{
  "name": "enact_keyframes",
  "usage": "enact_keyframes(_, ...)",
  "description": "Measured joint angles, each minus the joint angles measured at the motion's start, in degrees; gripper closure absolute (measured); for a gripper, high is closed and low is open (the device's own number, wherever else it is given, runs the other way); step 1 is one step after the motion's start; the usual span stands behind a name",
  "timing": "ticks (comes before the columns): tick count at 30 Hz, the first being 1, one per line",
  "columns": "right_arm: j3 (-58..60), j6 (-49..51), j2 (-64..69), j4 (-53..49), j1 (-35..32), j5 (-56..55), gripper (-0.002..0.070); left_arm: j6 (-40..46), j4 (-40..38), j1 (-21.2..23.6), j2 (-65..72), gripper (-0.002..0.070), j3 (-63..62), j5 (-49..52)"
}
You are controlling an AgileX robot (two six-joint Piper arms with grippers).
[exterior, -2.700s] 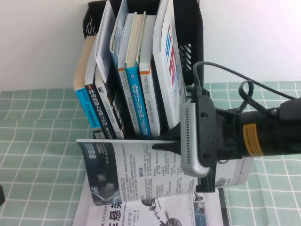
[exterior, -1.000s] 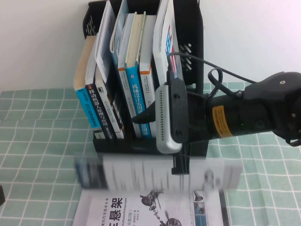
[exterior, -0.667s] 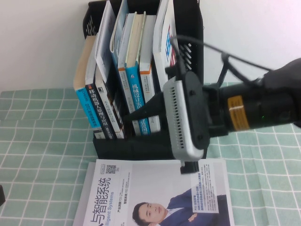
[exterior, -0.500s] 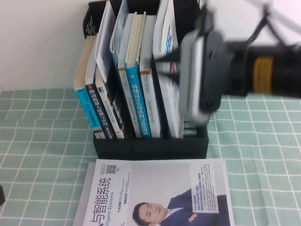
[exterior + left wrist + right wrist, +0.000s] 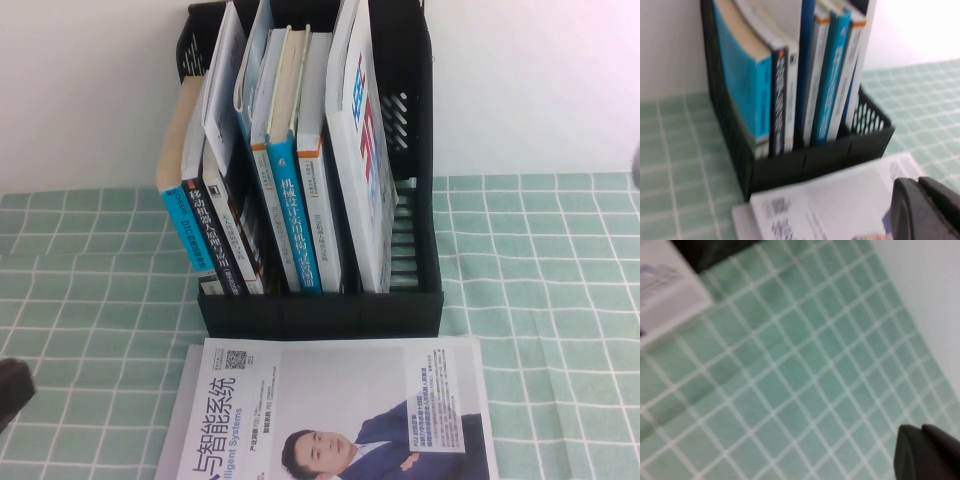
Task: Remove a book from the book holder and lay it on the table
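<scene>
The book (image 5: 340, 410), white with a QR code, a black title and a blue-suited man, lies flat on the green checked table (image 5: 90, 300) just in front of the black book holder (image 5: 320, 312). Nothing holds it. My left gripper (image 5: 12, 388) is at the table's left front edge, shut and empty; in the left wrist view it (image 5: 917, 182) hovers over the book (image 5: 840, 200) with the holder (image 5: 805, 165) behind. My right gripper (image 5: 920, 429) is shut and empty over bare cloth at the right; the book's corner (image 5: 665, 290) shows there.
The holder keeps several upright books, among them a white one with big blue and red characters (image 5: 362, 140) in its right compartment. Another flat book's edge (image 5: 172, 440) sticks out under the laid book. A white wall stands behind.
The right arm let the book drop flat onto the table, then rose and withdrew to the right, almost out of the high view. The left gripper edged into view at lower left.
</scene>
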Motion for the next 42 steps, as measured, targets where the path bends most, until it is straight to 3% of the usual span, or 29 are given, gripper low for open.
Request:
enact_keyframes(8, 15.5, -12.1, -16.9, 23.2, -0.3, -4.5, 0.0678, 0.0, 9.3, 0.0, 0.0, 0.0677, 13.6, -27.5)
enact_keyframes(12, 28.1, -13.4, -28.2, 26.6, -0.3, -12.6, 0.0678, 0.0, 13.8, 0.0, 0.0, 0.0678, 19.2, -35.4)
enact_keyframes(18, 44.5, -11.3, -47.0, 28.3, -0.3, -20.7, 0.0678, 0.0, 13.9, 0.0, 0.0, 0.0677, 22.4, -36.5)
enact_keyframes(24, 50.9, -9.9, -61.0, 29.3, -0.3, -25.4, 0.0678, 0.0, 13.8, 0.0, 0.0, 0.0677, 22.6, -36.5)
enact_keyframes(42, 55.6, -9.8, -64.8, 29.8, -0.3, -22.0, 0.0678, 0.0, 13.8, 0.0, 0.0, 0.0678, 22.6, -36.5)
